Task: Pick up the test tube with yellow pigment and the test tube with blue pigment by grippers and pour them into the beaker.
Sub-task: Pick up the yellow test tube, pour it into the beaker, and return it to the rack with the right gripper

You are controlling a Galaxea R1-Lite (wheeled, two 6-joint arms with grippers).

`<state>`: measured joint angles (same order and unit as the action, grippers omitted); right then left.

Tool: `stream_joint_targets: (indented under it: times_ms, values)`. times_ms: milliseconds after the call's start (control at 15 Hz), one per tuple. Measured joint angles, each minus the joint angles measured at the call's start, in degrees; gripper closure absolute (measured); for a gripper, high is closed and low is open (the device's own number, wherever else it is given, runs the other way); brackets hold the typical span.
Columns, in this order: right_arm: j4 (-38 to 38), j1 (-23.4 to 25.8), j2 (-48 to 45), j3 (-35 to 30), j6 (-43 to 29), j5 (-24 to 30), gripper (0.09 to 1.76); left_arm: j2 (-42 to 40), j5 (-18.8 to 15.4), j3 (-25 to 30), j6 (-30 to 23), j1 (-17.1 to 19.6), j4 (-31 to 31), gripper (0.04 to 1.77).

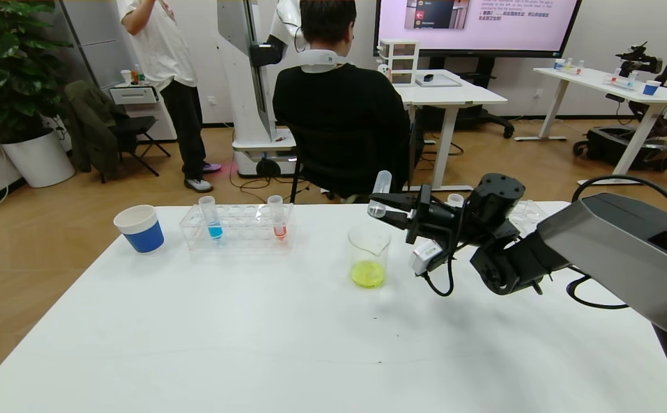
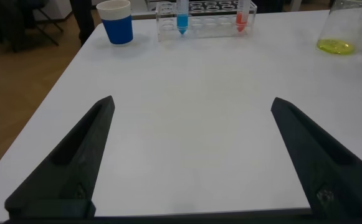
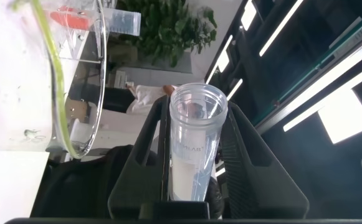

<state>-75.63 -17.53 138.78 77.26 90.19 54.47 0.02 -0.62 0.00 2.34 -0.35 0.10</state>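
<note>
Bench [image 1: 287, 338]: white; wide bare surface across the lower half of the head view; its far edge runs behind the rack.
Right pincer [image 1: 380, 210]: centre right of the head view, arm reaching in from the right edge, fingers pointing left, raised above the beaker; clamped on the test tube with yellow pigment.
Test tube with yellow pigment [image 1: 380, 192]: looks drained; long axis tipped well over toward lying flat, open mouth toward the head camera.
Beaker [image 1: 369, 254]: centre of the head view, upright on the bench, yellow-green liquid in its bottom.
Test tube with blue pigment [image 1: 211, 218]: upright in the clear rack [image 1: 236, 228], upper left; an orange-red tube [image 1: 277, 217] stands further right in it.
Blue cup [image 1: 139, 228]: left of the rack.
Left pincer [image 2: 190, 155]: low over bare bench, fingers spread wide, holding nothing.
</note>
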Motion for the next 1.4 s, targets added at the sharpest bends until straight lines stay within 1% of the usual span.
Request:
stream_joint_targets:
  times_ms: [67, 400, 467, 533, 600, 667, 733, 800, 933, 1000, 1067, 1200, 1267, 1400]
  values:
    - [0.5, 0.0, -0.55, 0.41, -2.23, -0.04, 1.33, 0.0, 0.0, 0.0, 0.02, 0.0, 0.0, 0.06]
    - [0.2, 0.5, -6.01, 2.36, -21.05, -0.76, 1.33, 0.0, 0.02, 0.0, 0.0, 0.0, 0.0, 0.06]
    - [-0.26, 0.83, -7.27, 2.23, -25.03, -1.46, 1.33, 0.0, 0.02, 0.0, 0.0, 0.0, 0.0, 0.06]
    - [-1.66, 1.19, -8.4, 1.58, -28.86, -3.45, 1.33, 0.0, 0.02, 0.0, 0.0, 0.0, 0.0, 0.06]
    - [-4.06, 1.61, -9.51, 0.05, -34.21, -6.73, 1.33, 0.0, 0.02, 0.0, 0.02, 0.0, 0.0, 0.06]
    - [-7.3, 1.83, -10.36, -1.85, -40.19, -11.12, 1.33, 0.0, 0.0, 0.0, 0.0, 0.0, 0.0, 0.06]
    - [-10.64, 1.83, -11.11, -3.93, -47.19, -17.21, 1.33, 0.0, 0.0, 0.0, 0.02, 0.02, 0.0, 0.06]
    - [-12.46, 1.55, -11.93, -6.31, -53.97, -24.3, 1.33, 0.0, 0.02, 0.0, 0.02, 0.0, 0.0, 0.06]
    - [-13.31, 0.59, -14.21, -11.23, -64.04, -35.67, 1.33, 0.0, 0.0, 0.0, 0.02, 0.0, 0.0, 0.06]
    - [-12.85, 0.0, -15.76, -14.2, -69.02, -40.28, 1.33, 0.0, 0.02, 0.0, 0.0, 0.0, 0.0, 0.06]
    - [-11.45, -0.6, -17.47, -17.18, -73.11, -43.53, 1.33, 0.0, 0.0, 0.0, 0.0, 0.0, 0.0, 0.06]
    - [-5.38, -1.38, -21.61, -23.03, -82.2, -50.01, 1.33, 0.0, 0.0, 0.0, 0.0, 0.0, 0.0, 0.06]
    - [-1.96, -1.32, -23.67, -25.37, -85.48, -52.15, 1.33, 0.0, 0.02, 0.0, 0.0, 0.0, 0.0, 0.06]
    - [3.85, 0.04, -27.64, -28.15, -90.59, -53.68, 1.33, 0.0, 0.0, 0.0, 0.0, 0.0, 0.0, 0.06]
